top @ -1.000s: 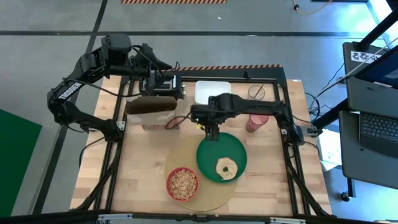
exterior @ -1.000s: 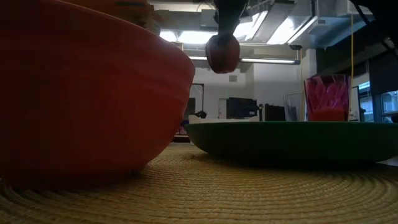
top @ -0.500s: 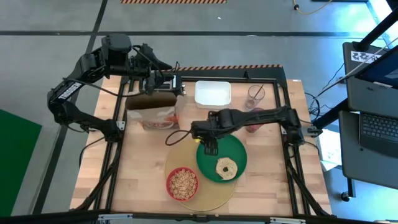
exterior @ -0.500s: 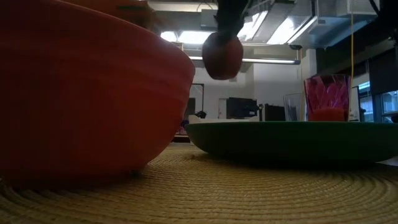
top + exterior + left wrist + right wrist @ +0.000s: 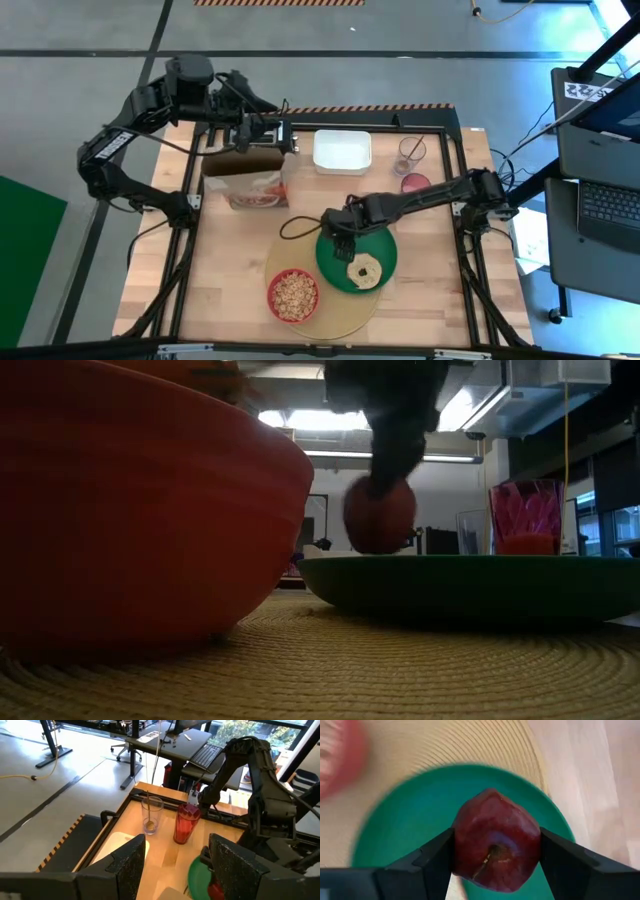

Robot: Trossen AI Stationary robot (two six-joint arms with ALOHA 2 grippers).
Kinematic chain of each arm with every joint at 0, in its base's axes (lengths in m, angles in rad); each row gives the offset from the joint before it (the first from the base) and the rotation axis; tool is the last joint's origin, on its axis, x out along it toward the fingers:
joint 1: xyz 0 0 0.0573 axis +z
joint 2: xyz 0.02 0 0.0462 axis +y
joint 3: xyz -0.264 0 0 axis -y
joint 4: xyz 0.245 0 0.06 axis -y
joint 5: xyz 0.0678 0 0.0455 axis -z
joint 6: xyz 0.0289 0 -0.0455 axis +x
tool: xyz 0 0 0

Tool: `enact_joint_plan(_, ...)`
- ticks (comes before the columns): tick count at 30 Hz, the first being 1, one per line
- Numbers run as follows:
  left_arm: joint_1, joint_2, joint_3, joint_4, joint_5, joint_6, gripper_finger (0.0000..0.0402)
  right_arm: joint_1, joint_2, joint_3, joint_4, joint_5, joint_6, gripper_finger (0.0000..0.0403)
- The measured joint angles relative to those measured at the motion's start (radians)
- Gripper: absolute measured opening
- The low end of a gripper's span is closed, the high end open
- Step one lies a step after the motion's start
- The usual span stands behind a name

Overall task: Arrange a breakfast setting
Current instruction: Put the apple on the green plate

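Note:
A small red apple [image 5: 495, 840] sits between the fingers of my right gripper [image 5: 343, 237], low over the far-left part of the round green plate [image 5: 382, 240]. The bagel [image 5: 362, 270] lies on the plate's near part. The plate and the red bowl [image 5: 293, 296] of cereal rest on the tan mat [image 5: 335, 322]. The pink cup [image 5: 414, 185] stands right of the mat. My left gripper [image 5: 177, 865] hangs open, high over the table's far left by the cereal box [image 5: 246, 185], with nothing between its fingers. My right gripper pinches the apple's two opposite sides [image 5: 462, 845] between its two fingers [image 5: 432, 857]. They come from above, pointing steeply down, and the stem end faces up toward the wrist. The apple [image 5: 380, 515] hangs between the fingers above the plate, not touching it.
A white tray [image 5: 342, 150] and a clear glass [image 5: 409, 150] stand at the far edge. Bare wood lies left of the mat and along the near right.
My right gripper has come down and toward the near edge with the apple, rolling a little, from high over the plate's far rim to just above the plate. It has stayed shut on the apple.

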Motion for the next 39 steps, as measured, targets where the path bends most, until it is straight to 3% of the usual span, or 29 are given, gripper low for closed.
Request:
enact_joint_plan(7,0.0,0.018,0.0,0.0,0.02,-0.004,0.0212,0.002,0.006,-0.036,0.054,0.067,0.022,0.0258)
enact_joint_plan(21,-0.006,0.027,0.0,0.004,0.031,-0.009,0.0212,0.001,0.007,-0.148,0.135,0.019,0.048,0.026)
enact_joint_plan(35,-0.006,0.027,0.0,0.005,0.019,-0.009,0.0212,0.0,0.007,-0.152,0.141,0.015,0.07,0.0262)
enact_joint_plan(39,-0.006,0.027,0.0,0.005,0.019,-0.009,0.0212,-0.001,0.007,-0.152,0.141,0.016,0.07,0.0282)
